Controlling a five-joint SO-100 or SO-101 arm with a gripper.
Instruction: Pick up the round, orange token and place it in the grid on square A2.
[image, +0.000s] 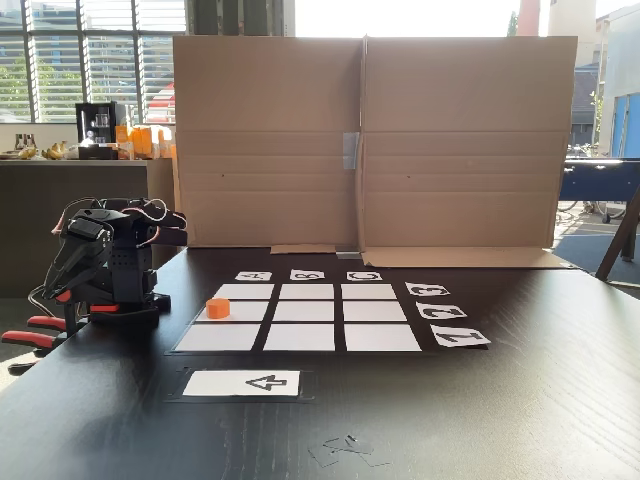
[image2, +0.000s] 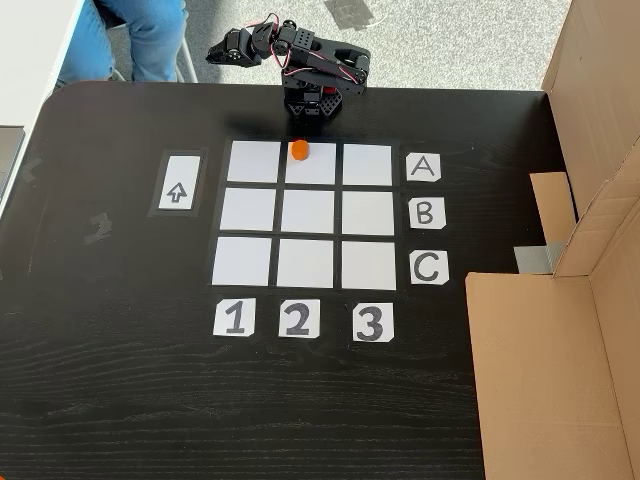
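Note:
The orange token (image: 218, 308) (image2: 298, 150) stands upright on the grid (image: 307, 330) (image2: 248, 212), on the edge of square A2 (image: 243, 312) (image2: 318, 168) nearest the arm's base. The black arm is folded back over its base at the table edge. Its gripper (image: 50, 288) (image2: 213, 55) is well away from the token, with the jaws together and nothing between them.
A white card with a black arrow (image: 243, 383) (image2: 177, 182) lies beside the grid. A cardboard screen (image: 365, 140) (image2: 560, 330) stands along one table side. Red clamps (image: 30, 335) hold the base. A person's legs (image2: 135, 35) are behind the table. Faint marks show on the table near the front.

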